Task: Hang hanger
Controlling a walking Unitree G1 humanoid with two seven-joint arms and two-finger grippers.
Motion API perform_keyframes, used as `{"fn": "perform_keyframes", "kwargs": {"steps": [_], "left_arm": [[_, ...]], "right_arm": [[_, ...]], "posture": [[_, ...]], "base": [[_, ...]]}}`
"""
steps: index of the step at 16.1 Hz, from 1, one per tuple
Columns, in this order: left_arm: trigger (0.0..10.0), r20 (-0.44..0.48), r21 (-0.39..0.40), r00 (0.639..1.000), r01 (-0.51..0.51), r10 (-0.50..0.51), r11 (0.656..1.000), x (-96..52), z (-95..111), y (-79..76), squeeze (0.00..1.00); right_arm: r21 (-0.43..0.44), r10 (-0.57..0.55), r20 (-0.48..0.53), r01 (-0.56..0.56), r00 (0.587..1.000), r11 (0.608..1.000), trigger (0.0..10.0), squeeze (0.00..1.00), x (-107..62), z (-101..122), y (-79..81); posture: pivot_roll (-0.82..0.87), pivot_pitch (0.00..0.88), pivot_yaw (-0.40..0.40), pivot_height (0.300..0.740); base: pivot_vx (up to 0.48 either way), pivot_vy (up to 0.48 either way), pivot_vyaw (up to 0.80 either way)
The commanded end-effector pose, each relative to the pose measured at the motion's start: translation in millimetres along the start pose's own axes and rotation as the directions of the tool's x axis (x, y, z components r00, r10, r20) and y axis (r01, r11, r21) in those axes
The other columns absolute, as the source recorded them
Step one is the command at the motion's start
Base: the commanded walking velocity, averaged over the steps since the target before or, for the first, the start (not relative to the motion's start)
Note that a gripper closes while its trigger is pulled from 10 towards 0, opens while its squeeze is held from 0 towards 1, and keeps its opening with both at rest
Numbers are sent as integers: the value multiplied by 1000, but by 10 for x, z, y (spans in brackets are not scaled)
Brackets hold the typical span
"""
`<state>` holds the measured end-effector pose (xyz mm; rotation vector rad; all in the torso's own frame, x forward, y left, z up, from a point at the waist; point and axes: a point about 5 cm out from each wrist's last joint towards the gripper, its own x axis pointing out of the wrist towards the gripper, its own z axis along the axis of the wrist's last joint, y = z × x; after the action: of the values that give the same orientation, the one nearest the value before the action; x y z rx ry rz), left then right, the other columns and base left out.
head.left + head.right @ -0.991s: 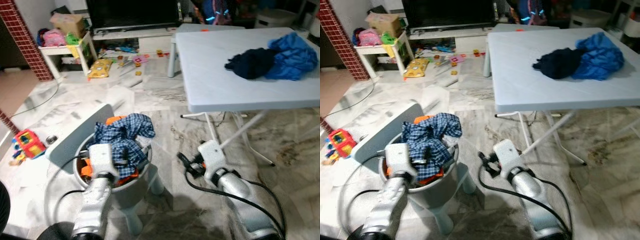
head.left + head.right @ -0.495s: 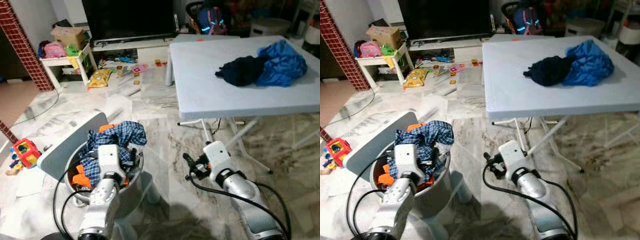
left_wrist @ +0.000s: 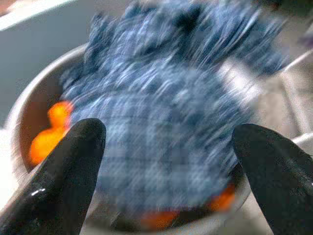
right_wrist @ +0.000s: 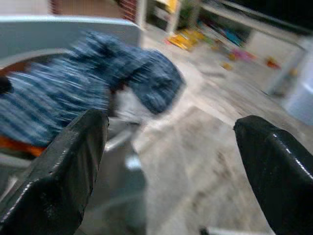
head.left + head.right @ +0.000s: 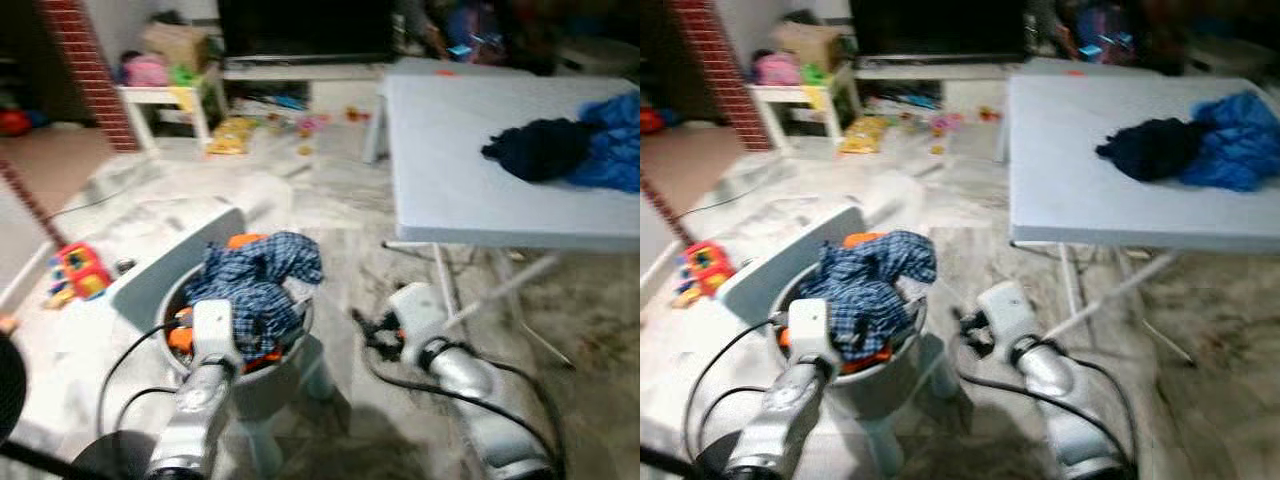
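Pretty blurry all round. Lower left of the frame, the left end effector (image 3: 166, 161) hangs right over a grey laundry basket (image 5: 285, 375), fingers spread wide, gripping nothing. Basket's stuffed with a blue plaid shirt (image 5: 255, 280) and orange hangers (image 5: 180, 338) poking out underneath. The right end effector (image 4: 171, 166) sits lower centre beside the basket, also wide open. Upper right, the white counter (image 5: 450, 150) has a navy garment (image 5: 535, 150) touching a blue garment (image 5: 1240, 140).

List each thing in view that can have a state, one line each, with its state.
left gripper: open, empty, just short of the plaid shirt
right gripper: open, empty, low beside the basket
plaid shirt: crumpled, heaped above the rim
basket: full, upright
orange hangers: in the basket, under the shirt
folding table: set up
dark garment: bunched on the table
blue garment: bunched beside it
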<state>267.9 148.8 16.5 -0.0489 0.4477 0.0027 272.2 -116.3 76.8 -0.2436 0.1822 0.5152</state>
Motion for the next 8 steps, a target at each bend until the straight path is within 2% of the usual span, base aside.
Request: {"fn": "perform_keyframes", "kwargs": {"steps": [1,2,4,8], "left_arm": [[10000,-42,30,999,21,-20,999,13,-31,-27,0],[10000,-58,88,998,35,-30,996,10,-43,3,0],[10000,-87,149,995,58,-46,987,2,-61,42,0],[10000,-80,180,994,82,-68,980,22,0,39,0]], "right_arm": [[-6,-13,1,13,1000,1000,10000,0,-35,15,-50],[-1,-7,-6,7,1000,1000,10000,0,-53,2,-38],[1,0,-13,0,1000,1000,10000,0,-89,-18,-14],[8,-8,-22,8,1000,1000,10000,0,-141,-28,-25]], "posture": [[-179,0,28,740],[-176,0,25,740],[-172,0,24,740],[-186,0,33,740]], "base": [[0,0,0],[0,0,0],[0,0,0],[0,0,0]]}}
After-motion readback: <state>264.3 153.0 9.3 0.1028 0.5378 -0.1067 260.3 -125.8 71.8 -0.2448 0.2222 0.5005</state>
